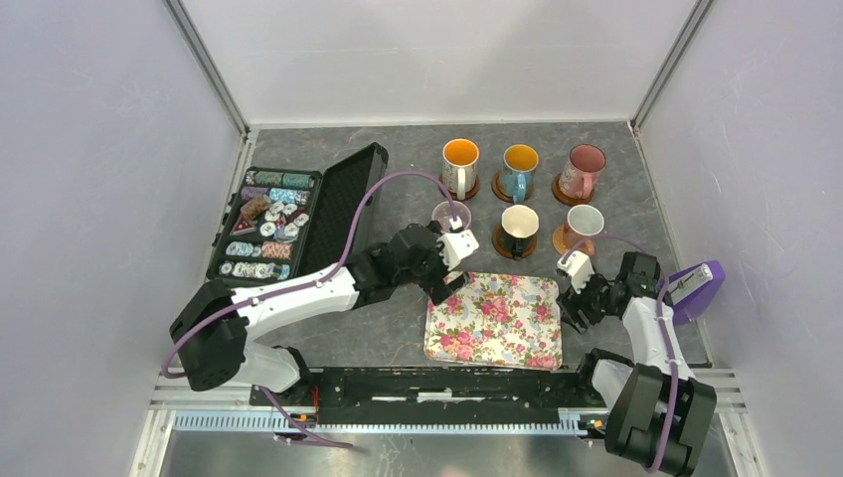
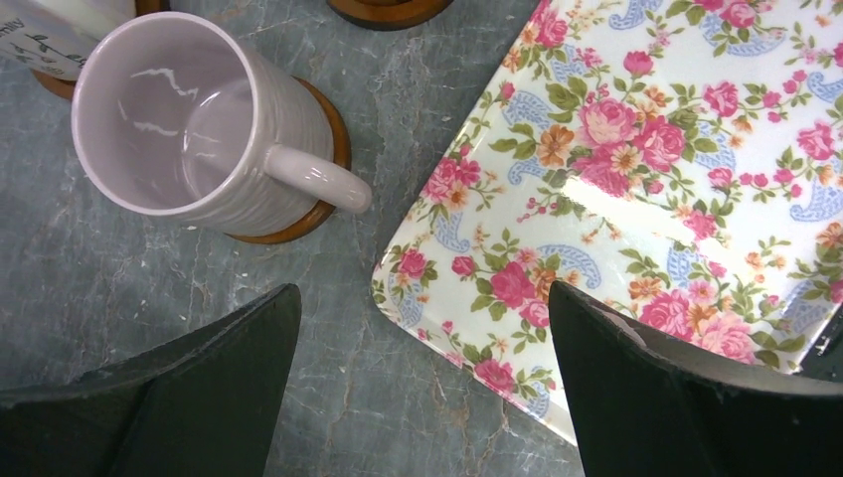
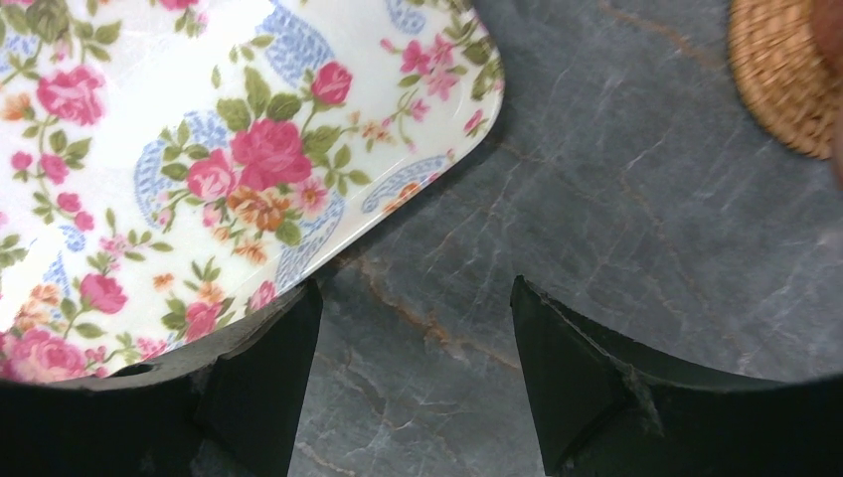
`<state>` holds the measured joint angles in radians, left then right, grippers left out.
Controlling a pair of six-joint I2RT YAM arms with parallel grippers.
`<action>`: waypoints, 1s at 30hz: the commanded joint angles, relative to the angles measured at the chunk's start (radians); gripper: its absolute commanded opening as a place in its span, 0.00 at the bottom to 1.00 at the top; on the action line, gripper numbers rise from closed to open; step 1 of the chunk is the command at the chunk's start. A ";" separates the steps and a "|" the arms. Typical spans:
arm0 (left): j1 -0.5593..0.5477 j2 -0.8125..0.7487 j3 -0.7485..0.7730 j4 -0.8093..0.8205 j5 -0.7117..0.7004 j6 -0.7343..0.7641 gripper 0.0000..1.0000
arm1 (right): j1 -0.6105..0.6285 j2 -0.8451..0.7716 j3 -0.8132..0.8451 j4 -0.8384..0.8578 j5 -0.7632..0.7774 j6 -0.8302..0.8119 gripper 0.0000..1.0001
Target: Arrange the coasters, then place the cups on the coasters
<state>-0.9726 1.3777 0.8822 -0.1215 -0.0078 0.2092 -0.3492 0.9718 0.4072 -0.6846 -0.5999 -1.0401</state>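
Six cups stand in two rows on coasters: white patterned (image 1: 460, 164), blue (image 1: 518, 169) and pink (image 1: 582, 171) behind; lilac (image 1: 449, 216), black (image 1: 518, 229) and white-pink (image 1: 583, 227) in front. In the left wrist view the lilac cup (image 2: 189, 119) sits on a brown coaster (image 2: 323, 199), handle toward the tray. My left gripper (image 1: 444, 284) (image 2: 422, 298) is open and empty just in front of that cup, over the tray's corner. The tan cork coaster (image 3: 785, 70) (image 1: 563, 239) lies under the white-pink cup. My right gripper (image 1: 574, 310) (image 3: 413, 288) is open and empty over bare table, near the tray's right corner.
A floral tray (image 1: 497, 320) (image 2: 646, 149) (image 3: 199, 149) lies between the two grippers near the front. An open black case of poker chips (image 1: 266, 225) sits at the left. A purple object (image 1: 696, 288) rests at the right wall.
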 commanded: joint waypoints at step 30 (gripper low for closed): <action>-0.078 0.014 -0.116 0.096 -0.013 0.332 0.92 | 0.173 0.092 0.026 0.338 0.248 0.321 0.60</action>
<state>-1.0431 1.3685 0.7689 -0.0780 0.0021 0.4686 -0.1764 1.0389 0.4377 -0.4824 -0.4885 -0.8158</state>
